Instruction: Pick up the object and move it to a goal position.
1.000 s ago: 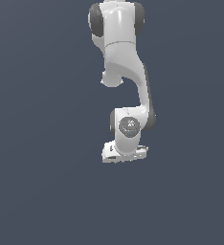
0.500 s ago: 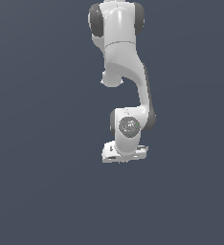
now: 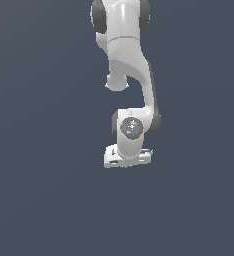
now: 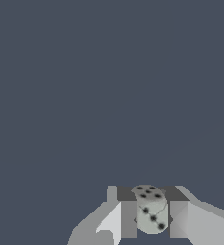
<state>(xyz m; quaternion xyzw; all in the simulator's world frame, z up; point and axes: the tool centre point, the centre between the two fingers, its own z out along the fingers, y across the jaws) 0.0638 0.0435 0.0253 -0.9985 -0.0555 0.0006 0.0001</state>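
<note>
- The white arm (image 3: 131, 75) hangs down from the top of the exterior view, its wrist bent so the hand sits low in the middle of the picture.
- All around it is a flat, dark blue-grey ground; no edge or horizon shows.
- In the exterior view the gripper (image 3: 128, 159) shows only as a pale block under the round wrist joint; its fingers cannot be made out there.
- The wrist view shows the object (image 4: 151, 209): a small pale greenish-grey die with rounded corners and dark pips.
- The die sits between the two grey fingers (image 4: 128, 217), one on each side, both touching it.
- The jaws are closed on the die.
- The die is hidden in the exterior view, so whether it rests on the ground or is lifted cannot be told.
</note>
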